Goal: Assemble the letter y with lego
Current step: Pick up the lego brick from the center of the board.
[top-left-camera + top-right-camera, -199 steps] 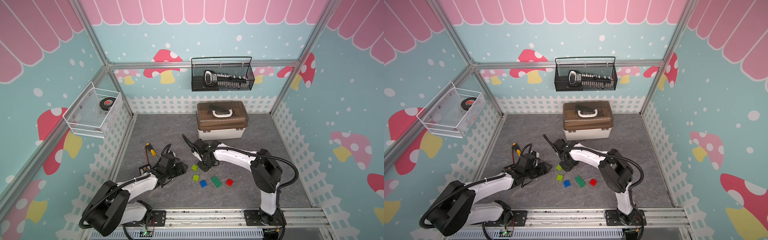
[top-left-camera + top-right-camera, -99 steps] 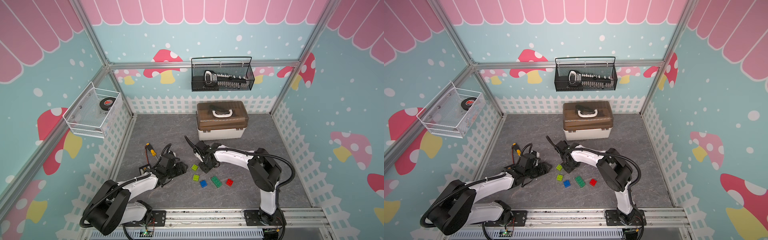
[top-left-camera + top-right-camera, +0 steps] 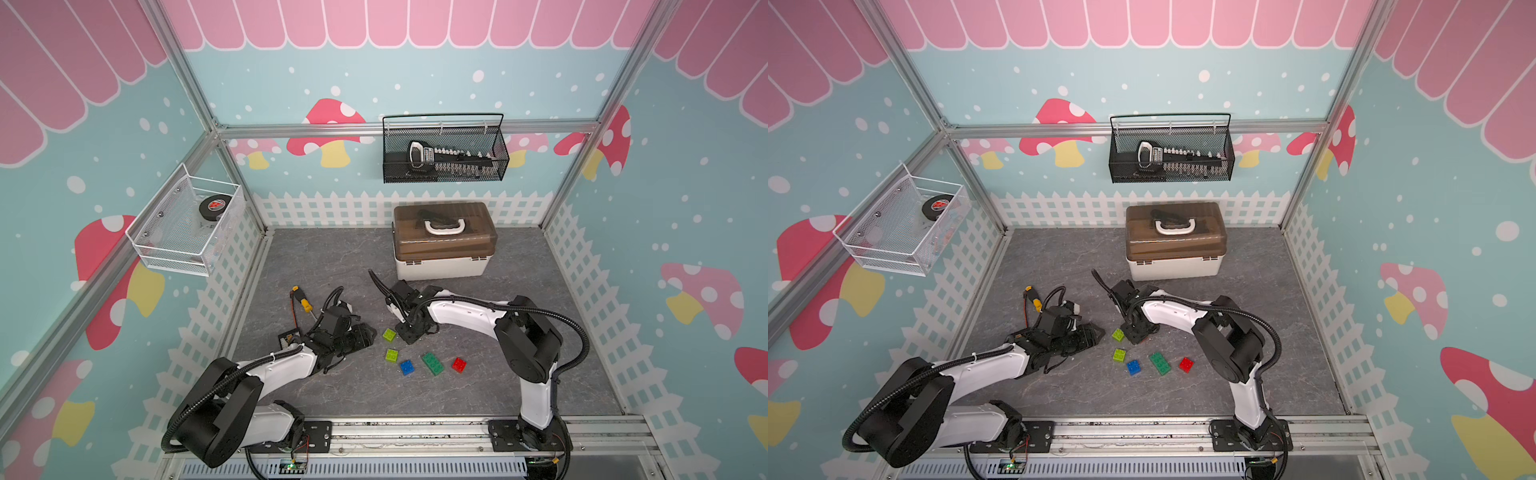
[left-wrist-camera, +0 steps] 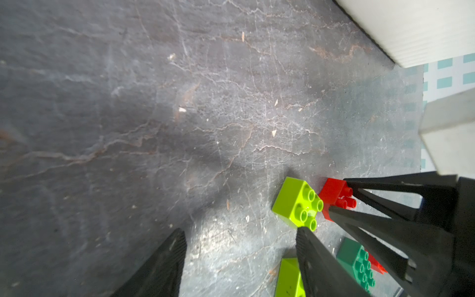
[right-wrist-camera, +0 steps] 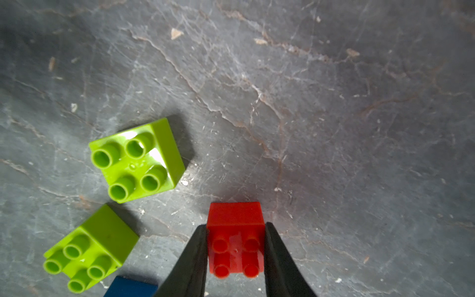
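1. We see a red brick point(image 5: 235, 213) pinched in the right gripper point(image 5: 236, 230), just beside a lime brick point(image 5: 137, 159).
2. On the grey floor point(image 3: 332, 257) lie a second lime brick point(image 3: 392, 354), a blue brick point(image 3: 407, 367), a dark green brick point(image 3: 432, 363) and a second red brick point(image 3: 459, 364).
3. The left gripper point(image 4: 239, 231) is spread wide and empty.

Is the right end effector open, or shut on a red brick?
Shut on a red brick. In the right wrist view both fingers of the right end effector press against its opposite sides.
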Available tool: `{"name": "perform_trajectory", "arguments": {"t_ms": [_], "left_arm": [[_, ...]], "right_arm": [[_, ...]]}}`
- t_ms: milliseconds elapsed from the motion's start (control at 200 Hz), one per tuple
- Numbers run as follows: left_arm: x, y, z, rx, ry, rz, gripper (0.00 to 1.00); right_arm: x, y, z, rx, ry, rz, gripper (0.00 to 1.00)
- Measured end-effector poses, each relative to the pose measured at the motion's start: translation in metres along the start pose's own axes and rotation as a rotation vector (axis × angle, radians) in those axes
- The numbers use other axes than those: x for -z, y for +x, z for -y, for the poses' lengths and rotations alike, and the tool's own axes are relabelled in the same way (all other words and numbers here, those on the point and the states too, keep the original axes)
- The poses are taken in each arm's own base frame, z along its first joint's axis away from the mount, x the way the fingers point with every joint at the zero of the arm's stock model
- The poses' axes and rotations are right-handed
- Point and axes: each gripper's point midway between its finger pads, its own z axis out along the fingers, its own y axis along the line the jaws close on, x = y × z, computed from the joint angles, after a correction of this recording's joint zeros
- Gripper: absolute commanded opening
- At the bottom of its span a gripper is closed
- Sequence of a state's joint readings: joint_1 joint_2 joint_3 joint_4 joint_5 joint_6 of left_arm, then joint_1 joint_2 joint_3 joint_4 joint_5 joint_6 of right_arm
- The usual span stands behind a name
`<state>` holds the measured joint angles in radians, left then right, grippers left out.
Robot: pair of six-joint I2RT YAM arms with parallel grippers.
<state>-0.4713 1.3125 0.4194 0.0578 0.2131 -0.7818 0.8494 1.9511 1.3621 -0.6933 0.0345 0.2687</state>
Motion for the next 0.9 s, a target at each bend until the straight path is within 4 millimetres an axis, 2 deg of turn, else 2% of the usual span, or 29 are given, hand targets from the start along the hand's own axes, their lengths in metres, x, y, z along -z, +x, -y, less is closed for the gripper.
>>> {"name": "perform_trajectory", "arguments": {"t_ms": [105,160,235,590,901], "left_arm": [[0.000,0.000,0.000,0.000,0.000,0.000,0.70],[0.000,0.000,0.000,0.000,0.000,0.000,0.70],[0.000,0.000,0.000,0.000,0.000,0.000,0.70],[0.000,0.000,0.000,0.000,0.000,0.000,0.70],[-0.001,-0.001,0.001,-0.001,0.004,0.003,0.70]], "right_arm": [[0.000,0.000,0.000,0.000,-0.002,0.001,0.32],[0.000,0.000,0.000,-0.001,-0.002,0.001,0.26],[0.000,-0.001,0.000,0.003,-0.005,0.003,0.24],[0.006,-0.003,-0.005,0.051,-0.028,0.010,0.22],[0.027,-0.025,-0.025,0.164,-0.058,0.068,0.21]]}}
